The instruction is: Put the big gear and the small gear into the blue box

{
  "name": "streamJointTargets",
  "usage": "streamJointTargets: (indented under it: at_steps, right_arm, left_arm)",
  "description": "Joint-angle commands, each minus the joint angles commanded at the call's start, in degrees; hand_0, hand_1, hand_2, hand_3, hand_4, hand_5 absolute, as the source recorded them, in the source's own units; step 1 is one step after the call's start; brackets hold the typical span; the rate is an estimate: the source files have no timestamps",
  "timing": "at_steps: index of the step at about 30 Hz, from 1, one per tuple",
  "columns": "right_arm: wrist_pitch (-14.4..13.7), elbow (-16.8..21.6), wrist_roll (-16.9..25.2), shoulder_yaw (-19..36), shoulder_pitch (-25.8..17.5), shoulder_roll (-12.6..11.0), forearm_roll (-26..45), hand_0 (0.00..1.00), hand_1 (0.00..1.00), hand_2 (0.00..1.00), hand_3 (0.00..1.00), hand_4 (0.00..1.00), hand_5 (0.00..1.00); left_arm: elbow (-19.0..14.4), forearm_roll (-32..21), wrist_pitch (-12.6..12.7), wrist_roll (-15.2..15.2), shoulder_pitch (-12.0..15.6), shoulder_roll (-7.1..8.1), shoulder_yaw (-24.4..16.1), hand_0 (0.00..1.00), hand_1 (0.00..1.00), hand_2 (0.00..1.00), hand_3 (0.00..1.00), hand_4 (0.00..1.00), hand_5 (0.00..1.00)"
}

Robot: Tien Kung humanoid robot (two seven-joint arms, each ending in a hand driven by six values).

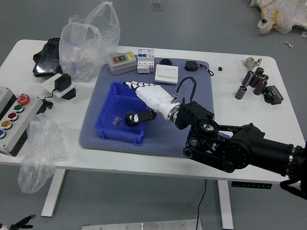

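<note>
Head view shows one black toothed gear (128, 118), of round shape, inside the open blue plastic box (119, 135), in its nearer part, toward its right wall. It has no long axis; the right hand partly covers it, so I cannot tell if it is the big one or the small one, nor whether it lies flat. Just beside it, to the left, a small silvery thing (116, 121) lies in the same box. The box itself stands upright, and its long axis goes from near to far, with the far end leaning somewhat to the right.

Above this box is the right hand (156, 98), with white back and black wrist. It pinches nothing: the fingers are stretched out almost straight, side by side, and point to the left across the far part of the box. The black thumb is kept apart from them and reaches left and slightly nearward, its tip close over the gear. The arm comes from the right side of the box and reaches leftward, low over the blue-grey mat (168, 139). Of the left hand (21, 224) only a small dark part is seen, nearward and left of the box, below the white worktop (81, 160); its state I cannot tell.
</note>
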Motion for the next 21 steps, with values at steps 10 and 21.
streamJointTargets:
  at_steps: [10,21]
  right_arm:
    - [-6.9,6.8,5.2,13.4,-7.4,-5.7,2.6,0.809,0.864,0.884,0.954,0.796,0.378]
    - [-9.0,7.6,17.7,32.0,-20.2,-8.0,16.0,0.704,0.736,0.78,0.861,0.801,0.437]
  left_arm:
    - [0.0,-0.5,0.1,-0.1,0.4,-0.2,0.2,0.655,0.508,0.525,0.729,0.741,0.693]
    - [0.2,-1.2,0.2,-0.4,0.6,-0.6,0.5,0.655,0.508,0.525,0.729,0.742,0.691]
